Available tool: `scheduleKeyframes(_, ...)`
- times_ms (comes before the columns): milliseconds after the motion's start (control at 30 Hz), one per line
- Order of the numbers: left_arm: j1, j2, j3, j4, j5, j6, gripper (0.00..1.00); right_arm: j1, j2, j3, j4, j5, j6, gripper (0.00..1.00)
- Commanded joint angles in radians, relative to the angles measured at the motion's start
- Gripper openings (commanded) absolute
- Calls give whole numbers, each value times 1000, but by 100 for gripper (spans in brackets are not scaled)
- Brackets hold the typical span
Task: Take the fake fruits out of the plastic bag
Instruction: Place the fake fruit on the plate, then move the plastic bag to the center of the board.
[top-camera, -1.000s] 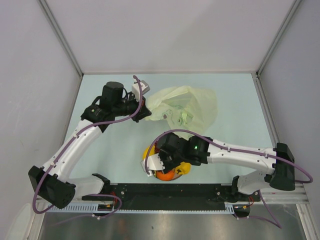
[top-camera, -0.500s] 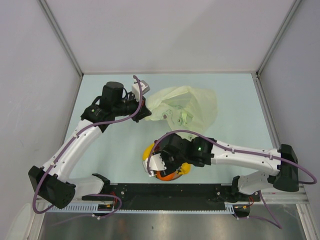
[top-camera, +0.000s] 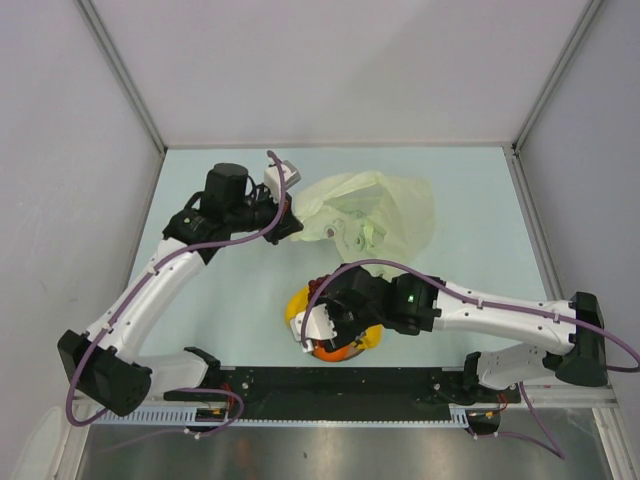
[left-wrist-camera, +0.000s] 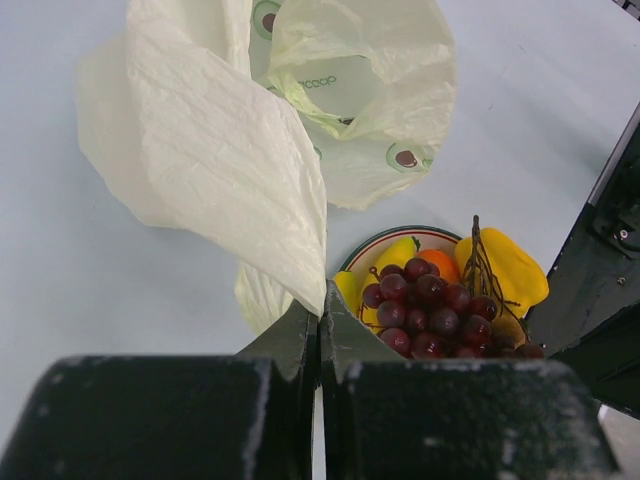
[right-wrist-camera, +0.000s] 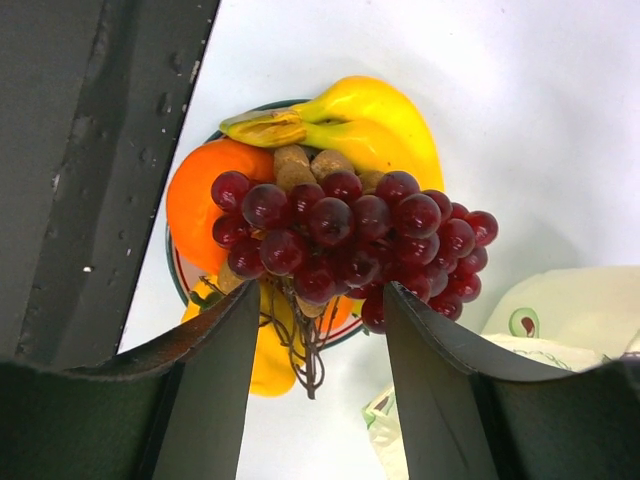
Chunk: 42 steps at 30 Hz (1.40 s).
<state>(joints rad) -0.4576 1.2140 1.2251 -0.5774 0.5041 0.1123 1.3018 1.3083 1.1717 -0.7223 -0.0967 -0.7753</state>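
Near worktop (top-camera: 470, 200) front edge: fake fruits (right-wrist-camera: 375, 130) piled on plate (left-wrist-camera: 380, 240), grape bunch (right-wrist-camera: 350, 240) topmost | right end effector (right-wrist-camera: 318, 300) straight above it, spread wide, empty | left end effector (left-wrist-camera: 320, 320) pinching plastic bag (left-wrist-camera: 220, 170) rim, farther away | bag interior unseen

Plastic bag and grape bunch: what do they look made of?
The plastic bag: thin, translucent pale-yellow film, probably plastic. It crinkles, folds softly, and its printing shows through. The grape bunch: glossy dark red-purple beads with sharp highlights, likely moulded plastic, though the look alone does not settle it.
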Motion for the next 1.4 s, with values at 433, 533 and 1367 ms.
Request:
scheduleKeyframes(433, 8, 68, 189, 16, -18, 4, 0, -378, -57, 109, 150, 39, 267, 59)
scheduleKeyframes(533, 8, 78, 252, 7, -12, 7, 0, -515, 15, 109, 196, 43, 341, 59)
scheduleKeyframes(1367, 221, -37, 296, 232, -641, 254, 0, -768, 876, 1157, 247, -584, 571, 59)
